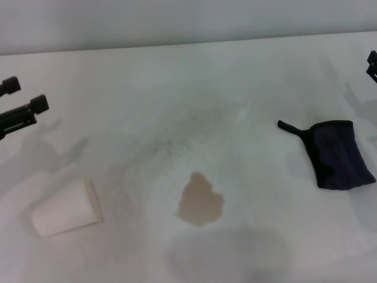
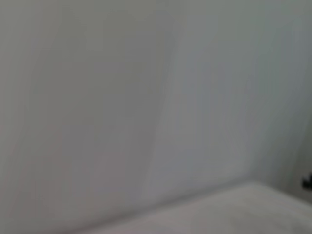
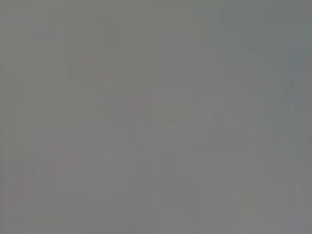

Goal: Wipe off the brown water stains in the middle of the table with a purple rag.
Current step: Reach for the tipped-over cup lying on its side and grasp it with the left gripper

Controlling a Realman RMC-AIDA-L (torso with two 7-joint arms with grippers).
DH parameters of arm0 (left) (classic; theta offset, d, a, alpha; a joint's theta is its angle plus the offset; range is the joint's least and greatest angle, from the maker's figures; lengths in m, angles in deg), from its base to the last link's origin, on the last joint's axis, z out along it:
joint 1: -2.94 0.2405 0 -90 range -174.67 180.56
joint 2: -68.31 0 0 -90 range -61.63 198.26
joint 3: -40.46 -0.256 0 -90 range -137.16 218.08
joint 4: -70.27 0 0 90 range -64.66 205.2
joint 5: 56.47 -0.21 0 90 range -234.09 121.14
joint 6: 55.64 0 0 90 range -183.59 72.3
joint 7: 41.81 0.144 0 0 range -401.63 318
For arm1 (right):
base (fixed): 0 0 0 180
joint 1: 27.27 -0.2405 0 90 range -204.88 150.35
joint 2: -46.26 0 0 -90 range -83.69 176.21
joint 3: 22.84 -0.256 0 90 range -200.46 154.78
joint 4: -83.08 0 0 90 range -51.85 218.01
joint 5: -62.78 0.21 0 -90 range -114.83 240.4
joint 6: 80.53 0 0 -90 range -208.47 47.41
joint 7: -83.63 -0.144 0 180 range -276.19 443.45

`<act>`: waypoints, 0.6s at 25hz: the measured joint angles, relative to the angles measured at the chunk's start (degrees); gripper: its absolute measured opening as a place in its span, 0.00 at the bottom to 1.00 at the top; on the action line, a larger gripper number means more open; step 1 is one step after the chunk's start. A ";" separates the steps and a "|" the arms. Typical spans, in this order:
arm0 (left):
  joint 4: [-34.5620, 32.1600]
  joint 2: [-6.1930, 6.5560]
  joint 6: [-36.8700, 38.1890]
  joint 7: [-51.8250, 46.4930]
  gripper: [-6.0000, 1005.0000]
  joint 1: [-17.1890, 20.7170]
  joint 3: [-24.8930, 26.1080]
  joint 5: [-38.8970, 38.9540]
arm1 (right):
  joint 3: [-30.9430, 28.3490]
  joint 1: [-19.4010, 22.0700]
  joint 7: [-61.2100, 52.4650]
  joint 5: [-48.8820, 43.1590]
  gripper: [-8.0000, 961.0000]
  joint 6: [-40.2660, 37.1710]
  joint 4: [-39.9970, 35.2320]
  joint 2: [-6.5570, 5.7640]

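L gripper [image 1: 22, 100]: at the far left edge of the head view, above the table [image 1: 194, 82], two black fingertips spread apart w/ nothing between them. It hangs well apart from everything, w/ its shadow on the surface just below it.

R gripper [image 1: 371, 66]: only a small black bit shows at the far right edge of the head view; can't tell how the jaws stand. It's beyond the rag and not touching it.

Purple rag [image 1: 340, 156]: lies flat on the right side of the table, folded, very dark purple w/ dark edging. A thin loop tail [image 1: 291, 128] trails from its upper corner toward the middle of the table. No gripper is on it.

Brown water stains [image 1: 201, 200]: one tan-brown blob w/ a small upper lobe, in the middle of the table toward the near edge, well apart from the rag and to its left. Unwiped, outline intact.

White paper cup [image 1: 66, 209]: tipped on its side at near left, open mouth facing right toward the stain, clear of it.

Faint grey speckled smudges [image 1: 168, 144] sit on the table just beyond the stain.

L wrist view: only blurred pale surfaces, w/ a sliver of white table [image 2: 243, 209]. R wrist view: plain grey blur, nothing to make out.
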 joint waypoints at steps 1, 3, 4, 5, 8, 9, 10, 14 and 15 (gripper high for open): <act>-2.75 0.53 0.54 -3.82 0.87 0.32 0.02 -2.91 | 0.00 -0.05 -0.01 0.01 0.90 0.12 0.27 0.00; -7.18 1.29 2.05 -9.75 0.87 0.65 0.01 -7.31 | 0.00 -0.12 -0.01 0.04 0.90 0.48 0.82 0.01; -10.23 1.77 3.63 -13.00 0.87 0.75 0.01 -10.61 | 0.00 -0.14 -0.02 0.06 0.90 0.65 1.12 0.02; -12.06 2.09 4.67 -14.85 0.87 0.76 0.03 -12.55 | 0.00 -0.15 -0.02 0.08 0.90 0.91 1.32 0.02; -17.80 3.37 9.31 -19.56 0.87 -0.27 0.96 -20.11 | 0.00 -0.22 -0.03 0.09 0.90 1.45 1.93 0.02; -19.48 3.68 11.76 -20.58 0.87 -1.32 1.74 -23.12 | 0.01 -0.24 -0.03 0.09 0.90 1.63 2.11 0.03; -20.32 3.82 13.42 -20.98 0.87 -2.12 2.15 -25.38 | 0.00 -0.24 -0.04 0.09 0.90 1.89 2.31 0.02; -22.72 4.11 20.78 -21.20 0.87 -6.81 2.60 -37.91 | 0.00 -0.32 -0.04 0.07 0.90 2.88 2.97 0.02; -22.77 4.06 21.57 -20.89 0.87 -7.82 2.52 -40.01 | 0.00 -0.32 -0.04 0.07 0.90 3.06 3.05 0.02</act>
